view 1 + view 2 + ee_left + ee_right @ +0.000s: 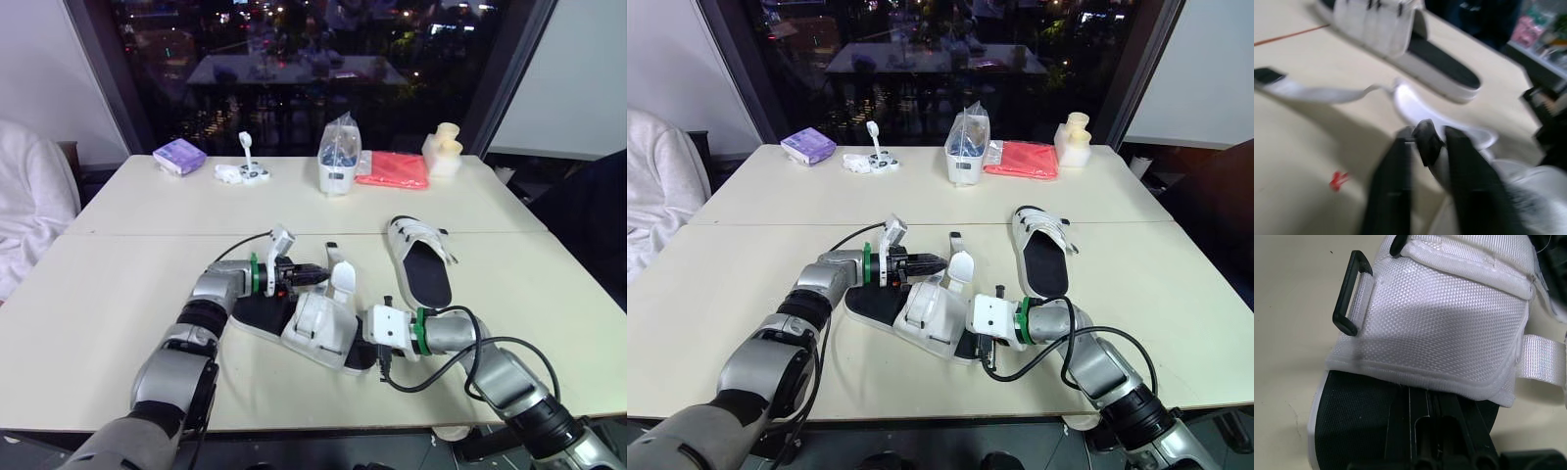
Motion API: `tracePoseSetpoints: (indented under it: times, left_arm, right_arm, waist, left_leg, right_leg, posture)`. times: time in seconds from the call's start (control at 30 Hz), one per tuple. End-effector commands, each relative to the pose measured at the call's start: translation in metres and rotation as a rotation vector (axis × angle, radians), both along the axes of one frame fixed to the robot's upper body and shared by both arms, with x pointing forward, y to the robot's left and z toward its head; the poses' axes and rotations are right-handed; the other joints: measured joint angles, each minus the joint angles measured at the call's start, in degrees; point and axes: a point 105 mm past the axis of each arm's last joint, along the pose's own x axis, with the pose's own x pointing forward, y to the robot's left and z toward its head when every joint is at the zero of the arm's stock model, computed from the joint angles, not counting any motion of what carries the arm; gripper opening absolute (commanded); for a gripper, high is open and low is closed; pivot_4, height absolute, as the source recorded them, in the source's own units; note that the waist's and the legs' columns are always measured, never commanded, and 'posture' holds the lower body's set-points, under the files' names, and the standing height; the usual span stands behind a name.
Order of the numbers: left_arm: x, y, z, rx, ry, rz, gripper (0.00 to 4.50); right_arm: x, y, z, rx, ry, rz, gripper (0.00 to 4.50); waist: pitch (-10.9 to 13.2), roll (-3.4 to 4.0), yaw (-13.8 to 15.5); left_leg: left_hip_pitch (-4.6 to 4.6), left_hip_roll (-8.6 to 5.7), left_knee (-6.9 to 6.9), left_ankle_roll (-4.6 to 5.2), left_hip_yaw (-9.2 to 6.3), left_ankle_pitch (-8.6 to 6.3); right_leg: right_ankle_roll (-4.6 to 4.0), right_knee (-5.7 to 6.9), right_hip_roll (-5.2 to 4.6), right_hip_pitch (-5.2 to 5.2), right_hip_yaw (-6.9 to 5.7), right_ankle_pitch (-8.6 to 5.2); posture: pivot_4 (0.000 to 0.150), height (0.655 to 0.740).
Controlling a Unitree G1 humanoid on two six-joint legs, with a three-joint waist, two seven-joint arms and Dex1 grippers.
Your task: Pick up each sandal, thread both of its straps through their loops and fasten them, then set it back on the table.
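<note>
Left gripper [319, 278] is opening around the tip of a white strap [341, 278], which stands up off the near sandal [315, 328]. Right gripper [1440, 406] is tucked under that sandal's white upper, and it's shut. The black loop [1349, 293] juts out free. The second sandal [423, 264] lies well apart. Bare table [108, 294] opens out on the left.

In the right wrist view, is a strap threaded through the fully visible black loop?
No, the black loop holds only its own anchor webbing, nothing else.
</note>
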Motion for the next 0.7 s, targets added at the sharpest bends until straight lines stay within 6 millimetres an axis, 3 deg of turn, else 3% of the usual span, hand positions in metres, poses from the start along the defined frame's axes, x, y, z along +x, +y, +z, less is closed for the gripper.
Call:
tracePoseSetpoints:
  times: [0.03,0.13,0.43,0.7]
  left_arm:
    - [-0.001,0.002,-0.014,0.136,-0.075,-0.027,2.96]
    - [-0.004,0.004,-0.025,0.228,-0.12,-0.062,4.48]
    - [-0.003,0.022,-0.045,0.563,-0.368,-0.157,4.48]
    - [-0.02,0.05,-0.064,0.672,-0.237,-0.286,4.48]
  right_arm:
    - [-0.005,-0.014,-0.027,-0.09,0.092,-0.038,0.0]
    - [-0.005,-0.013,-0.027,-0.09,0.091,-0.038,0.0]
    - [-0.003,-0.013,-0.026,-0.091,0.088,-0.04,0.0]
    - [-0.003,-0.012,-0.024,-0.089,0.079,-0.033,0.0]
  waist:
    - [0.0,0.0,0.0]
    - [0.0,-0.01,0.0]
    - [-0.7,-0.1,0.0]
    - [-0.9,-0.07,-0.6]
  left_leg:
    - [0.0,0.0,0.0,0.0,0.0,0.0]
    - [0.01,0.0,0.0,0.0,0.01,0.0]
    - [0.08,0.09,-0.01,0.03,0.02,-0.03]
    - [0.18,0.13,-0.1,0.07,0.12,-0.06]
  right_leg:
    - [0.0,0.0,0.0,0.0,0.0,0.0]
    - [0.0,0.0,0.0,0.0,0.0,0.0]
    - [-0.02,-0.05,-0.02,0.08,0.0,-0.01]
    - [-0.01,-0.04,0.0,0.07,-0.01,-0.01]
  posture:
    - [0.15,0.74]
    - [0.15,0.74]
    - [0.15,0.74]
    - [0.15,0.74]
